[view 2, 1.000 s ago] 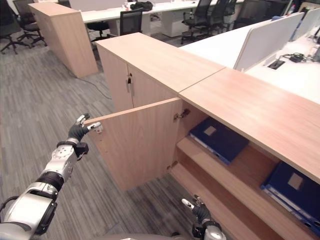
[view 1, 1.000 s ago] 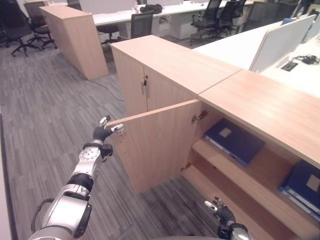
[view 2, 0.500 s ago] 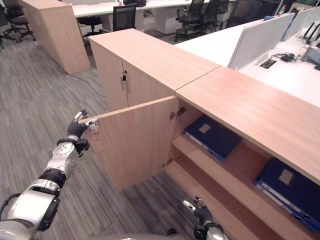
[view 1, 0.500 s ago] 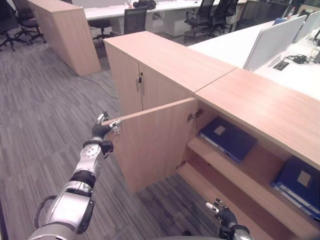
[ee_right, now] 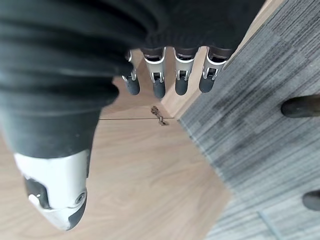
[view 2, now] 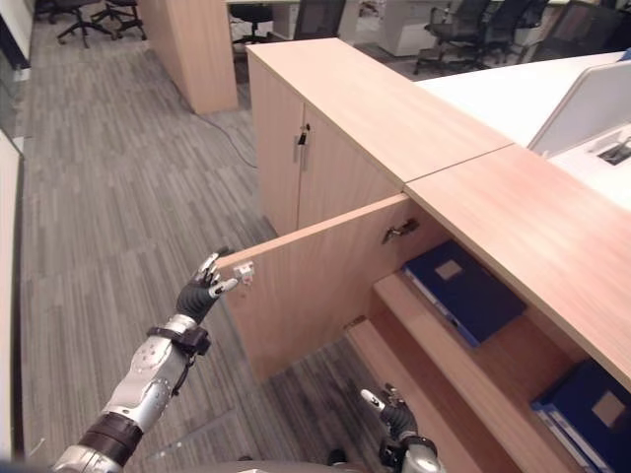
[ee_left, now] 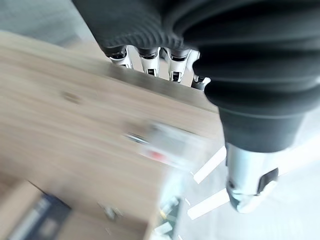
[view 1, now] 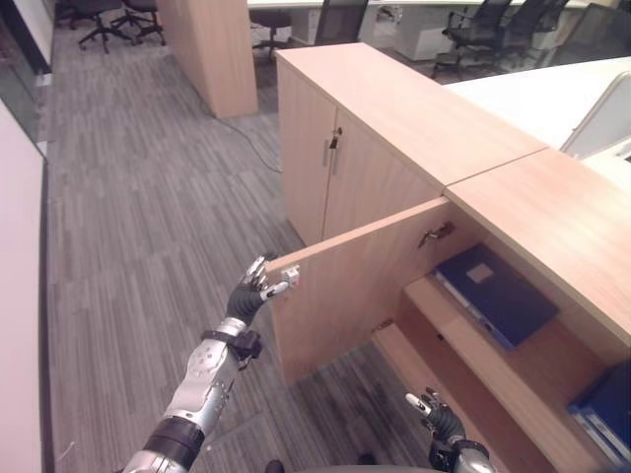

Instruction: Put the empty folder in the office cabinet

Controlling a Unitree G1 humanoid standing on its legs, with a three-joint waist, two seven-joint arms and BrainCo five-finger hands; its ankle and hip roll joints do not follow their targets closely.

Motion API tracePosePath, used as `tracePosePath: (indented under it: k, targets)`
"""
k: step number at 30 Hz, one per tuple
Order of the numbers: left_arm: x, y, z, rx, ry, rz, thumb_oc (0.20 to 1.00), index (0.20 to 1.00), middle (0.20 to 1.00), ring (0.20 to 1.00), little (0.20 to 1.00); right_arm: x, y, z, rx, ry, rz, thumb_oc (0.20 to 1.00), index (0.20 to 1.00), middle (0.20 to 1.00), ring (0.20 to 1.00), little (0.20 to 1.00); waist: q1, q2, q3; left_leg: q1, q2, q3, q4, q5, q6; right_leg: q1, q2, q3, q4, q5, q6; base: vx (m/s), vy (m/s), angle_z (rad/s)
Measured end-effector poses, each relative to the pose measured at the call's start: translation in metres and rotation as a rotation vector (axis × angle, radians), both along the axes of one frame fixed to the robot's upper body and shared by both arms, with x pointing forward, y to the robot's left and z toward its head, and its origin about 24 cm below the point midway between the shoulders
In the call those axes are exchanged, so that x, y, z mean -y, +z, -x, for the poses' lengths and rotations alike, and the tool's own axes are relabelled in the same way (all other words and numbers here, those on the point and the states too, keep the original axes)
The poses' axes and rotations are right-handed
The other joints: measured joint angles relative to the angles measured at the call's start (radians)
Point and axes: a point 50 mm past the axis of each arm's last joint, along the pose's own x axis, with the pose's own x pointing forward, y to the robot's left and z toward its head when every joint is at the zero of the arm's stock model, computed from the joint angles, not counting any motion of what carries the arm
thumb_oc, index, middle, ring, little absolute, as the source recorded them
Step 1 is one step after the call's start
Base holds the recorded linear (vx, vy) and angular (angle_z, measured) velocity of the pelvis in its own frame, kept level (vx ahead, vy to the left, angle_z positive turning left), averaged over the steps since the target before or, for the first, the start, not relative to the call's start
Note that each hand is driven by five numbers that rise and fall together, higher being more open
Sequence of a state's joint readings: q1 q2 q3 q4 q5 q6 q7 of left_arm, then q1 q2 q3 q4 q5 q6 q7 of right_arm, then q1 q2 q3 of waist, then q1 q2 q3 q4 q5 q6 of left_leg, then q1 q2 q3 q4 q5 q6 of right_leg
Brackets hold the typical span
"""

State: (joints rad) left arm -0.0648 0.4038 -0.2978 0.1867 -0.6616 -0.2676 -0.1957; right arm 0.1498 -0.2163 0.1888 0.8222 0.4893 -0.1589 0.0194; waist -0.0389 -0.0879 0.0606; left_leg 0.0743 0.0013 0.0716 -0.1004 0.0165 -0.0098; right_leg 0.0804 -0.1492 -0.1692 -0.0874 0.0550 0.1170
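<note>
Open-plan office, grey carpet floor [view 1: 128, 197]. Left hand [view 1: 250, 294] is at the free edge of the open cabinet door [view 1: 360, 286], fingers spread at its top edge by the latch. Right hand [view 1: 434, 419] hangs low before the cabinet [view 1: 513, 197], fingers relaxed, holding nothing. A blue folder [view 1: 496, 301] already lies on the upper shelf [view 1: 463, 330]; further blue folders [view 2: 582, 414] lie beyond. Judgement: placement done, door closing remains.
</note>
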Motion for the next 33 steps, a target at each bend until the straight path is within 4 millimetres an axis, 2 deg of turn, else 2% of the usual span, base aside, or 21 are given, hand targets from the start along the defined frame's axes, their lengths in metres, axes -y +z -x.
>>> tracePosePath:
  k: [5, 11, 14, 18, 22, 26, 28, 32, 33]
  targets:
    - [0.007, 0.014, 0.007, 0.049, -0.131, 0.049, 1.000, 1.000, 1.000, 1.000, 1.000, 0.000, -0.002, 0.000, -0.002, -0.084, -0.051, 1.000, 1.000, 1.000, 1.000, 1.000, 0.022, 0.011, 0.006, 0.006, -0.001, -0.021, 0.002, 0.003, -0.002, 0.013, 0.000, -0.017, 0.000, -0.009, -0.001, 0.00, 0.011, 0.12]
    - [0.009, 0.020, 0.007, 0.048, -0.144, 0.132, 1.000, 1.000, 1.000, 1.000, 1.000, -0.009, -0.006, 0.000, -0.014, -0.146, -0.128, 1.000, 1.000, 1.000, 1.000, 1.000, 0.024, 0.012, 0.006, 0.010, -0.001, -0.041, 0.009, 0.007, -0.004, 0.025, 0.000, -0.039, 0.000, -0.013, -0.003, -0.02, 0.017, 0.11]
    - [0.017, 0.032, 0.007, 0.087, -0.172, 0.170, 1.000, 1.000, 1.000, 1.000, 1.000, -0.010, -0.008, 0.004, -0.028, -0.177, -0.147, 1.000, 1.000, 1.000, 1.000, 1.000, 0.023, 0.012, 0.005, 0.009, -0.002, -0.050, 0.009, 0.009, -0.005, 0.027, 0.000, -0.046, 0.000, -0.013, -0.003, -0.02, 0.015, 0.06]
    - [0.032, 0.030, 0.009, 0.070, -0.211, 0.240, 1.000, 1.000, 1.000, 1.000, 1.000, -0.010, -0.010, 0.007, -0.044, -0.229, -0.159, 1.000, 1.000, 1.000, 1.000, 1.000, 0.019, 0.035, -0.008, 0.010, -0.005, -0.043, 0.010, 0.011, -0.003, 0.018, -0.002, -0.041, 0.001, -0.012, -0.003, -0.06, 0.067, -0.02]
    - [0.027, 0.028, 0.011, 0.065, -0.198, 0.225, 1.000, 1.000, 1.000, 1.000, 1.000, 0.000, -0.007, -0.002, -0.010, -0.319, -0.167, 1.000, 1.000, 1.000, 1.000, 1.000, 0.020, 0.054, -0.010, 0.010, -0.009, -0.003, 0.009, 0.010, 0.000, 0.001, -0.010, -0.003, 0.013, -0.008, 0.004, -0.03, 0.036, -0.27]
    - [0.026, 0.025, 0.012, 0.046, -0.205, 0.214, 1.000, 1.000, 1.000, 1.000, 1.000, 0.010, -0.009, 0.011, -0.034, -0.391, -0.144, 1.000, 1.000, 1.000, 1.000, 1.000, 0.016, 0.055, -0.011, 0.016, -0.015, 0.008, 0.000, 0.007, 0.003, -0.003, -0.015, 0.013, 0.015, -0.006, 0.008, -0.10, 0.044, -0.11]
    - [0.024, 0.024, 0.013, 0.043, -0.197, 0.210, 1.000, 1.000, 1.000, 1.000, 1.000, 0.014, -0.009, 0.012, -0.035, -0.423, -0.135, 1.000, 1.000, 1.000, 1.000, 1.000, 0.017, 0.062, -0.010, 0.008, -0.015, 0.037, 0.004, 0.008, 0.005, -0.043, -0.015, 0.037, 0.037, -0.004, 0.013, -0.13, 0.039, -0.37]
    - [0.021, 0.020, 0.013, 0.008, -0.203, 0.180, 1.000, 1.000, 1.000, 1.000, 1.000, 0.017, 0.000, -0.013, 0.030, -0.457, -0.153, 1.000, 1.000, 1.000, 1.000, 1.000, -0.018, 0.069, 0.031, -0.006, -0.016, 0.132, 0.010, 0.013, 0.015, -0.119, -0.015, 0.107, 0.059, 0.032, 0.028, -0.22, 0.000, -0.80]
    - [0.023, 0.021, 0.012, 0.009, -0.202, 0.185, 1.000, 1.000, 1.000, 1.000, 1.000, 0.016, 0.006, -0.029, 0.069, -0.446, -0.156, 1.000, 1.000, 1.000, 1.000, 1.000, -0.016, 0.079, 0.061, -0.025, -0.001, 0.197, 0.010, 0.015, 0.037, -0.172, -0.038, 0.025, 0.079, 0.029, 0.035, -0.21, -0.009, -1.23]
